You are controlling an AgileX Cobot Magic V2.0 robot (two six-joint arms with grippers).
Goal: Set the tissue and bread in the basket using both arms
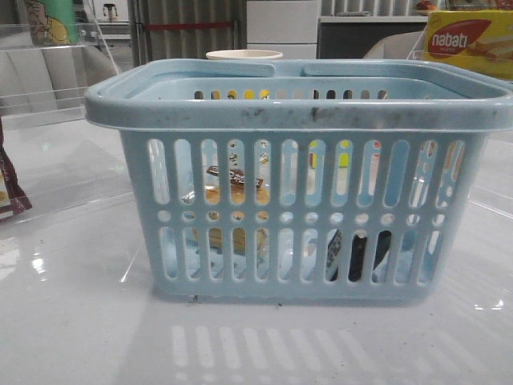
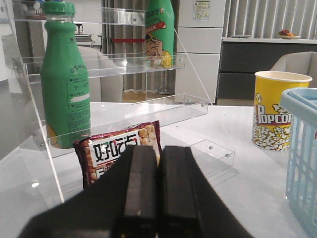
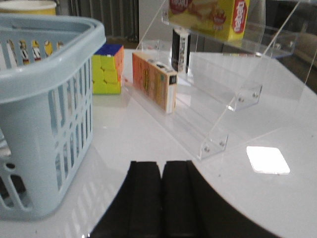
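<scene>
The light blue basket [image 1: 300, 104] stands in the middle of the table in the front view. Through its slots I see the bread [image 1: 232, 192] in its clear wrapper with a dark brown label on the left side, and the black tissue pack [image 1: 357, 255] low on the right side. The basket's edge also shows in the left wrist view [image 2: 302, 148] and in the right wrist view [image 3: 44, 84]. My left gripper [image 2: 159, 151] is shut and empty, away from the basket. My right gripper [image 3: 162, 166] is shut and empty beside the basket. Neither gripper shows in the front view.
A clear acrylic shelf [image 2: 99, 64] holds green bottles [image 2: 64, 84]; a dark brown snack packet [image 2: 119, 148] leans in front. A popcorn cup [image 2: 277, 109] stands behind the basket. On the right, another acrylic rack [image 3: 233, 89] holds a yellow nabati box [image 3: 208, 15] and an orange box [image 3: 153, 79]; a cube [image 3: 106, 67] stands beside the rack.
</scene>
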